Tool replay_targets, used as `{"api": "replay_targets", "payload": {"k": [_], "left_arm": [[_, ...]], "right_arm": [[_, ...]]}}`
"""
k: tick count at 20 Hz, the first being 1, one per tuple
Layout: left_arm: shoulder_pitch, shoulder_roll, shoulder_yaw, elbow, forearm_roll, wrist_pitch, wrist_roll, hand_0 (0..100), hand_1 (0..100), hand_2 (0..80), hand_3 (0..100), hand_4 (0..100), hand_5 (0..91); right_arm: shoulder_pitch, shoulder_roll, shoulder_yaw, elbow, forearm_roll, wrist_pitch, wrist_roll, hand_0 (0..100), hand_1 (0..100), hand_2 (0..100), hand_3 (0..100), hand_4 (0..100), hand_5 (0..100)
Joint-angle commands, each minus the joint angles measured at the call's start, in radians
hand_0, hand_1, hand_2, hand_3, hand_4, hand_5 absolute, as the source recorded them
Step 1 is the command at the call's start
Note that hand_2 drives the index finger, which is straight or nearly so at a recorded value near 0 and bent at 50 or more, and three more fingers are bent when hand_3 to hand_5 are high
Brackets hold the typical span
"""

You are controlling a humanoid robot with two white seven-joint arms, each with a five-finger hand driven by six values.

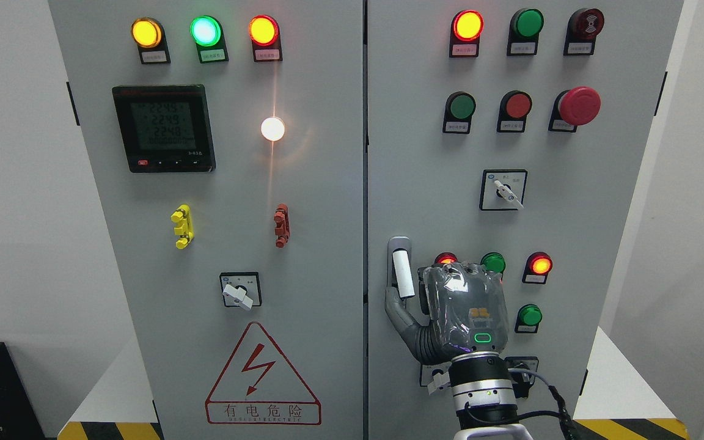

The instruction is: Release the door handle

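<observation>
Right hand (pixel 443 305), rising on its arm from the bottom edge right of centre, is raised against the right-hand door (pixel 572 153) of a grey electrical cabinet, its back to the camera. Its thumb (pixel 402 311) is stretched out to the left and reaches up behind the lower end of the white door handle (pixel 402 274), which stands upright near the door's inner edge. The other fingers lie beside the handle rather than around it; from this angle they appear curled up, with nothing firmly gripped, though the palm hides their tips. Just past the knuckles sit a red lamp (pixel 447 258) and a green button (pixel 494 263), both partly covered, with a lit red lamp (pixel 539 265) and another green button (pixel 530 315) to the right. Higher on the same door are a rotary switch (pixel 503 190), a red mushroom stop button (pixel 579 106) and more lamps. On the left-hand door (pixel 327 244) are a digital meter (pixel 164 128), a lit white lamp (pixel 272 128), yellow (pixel 182 227) and red (pixel 281 225) clips and a high-voltage warning triangle (pixel 261 376).
</observation>
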Motion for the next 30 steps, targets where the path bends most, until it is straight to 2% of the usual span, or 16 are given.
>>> {"api": "replay_targets", "payload": {"k": [1,23,30], "left_arm": [[-0.026,0.000,0.000,0.029,0.001,0.000,0.001,12,56,0.0,0,0,0.0],[-0.026,0.000,0.000,0.029,0.000,0.000,0.001,12,56,0.0,0,0,0.0],[-0.026,0.000,0.000,0.029,0.000,0.000,0.001,12,56,0.0,0,0,0.0]], "right_arm": [[0.001,-0.001,-0.003,-0.007,0.001,0.001,-0.006,52,43,95,100,100,100],[0.006,-0.007,-0.014,-0.015,0.011,0.001,-0.014,55,45,95,100,100,100],[0.008,-0.007,-0.015,-0.015,0.015,0.001,-0.014,55,48,94,100,100,100]]}}
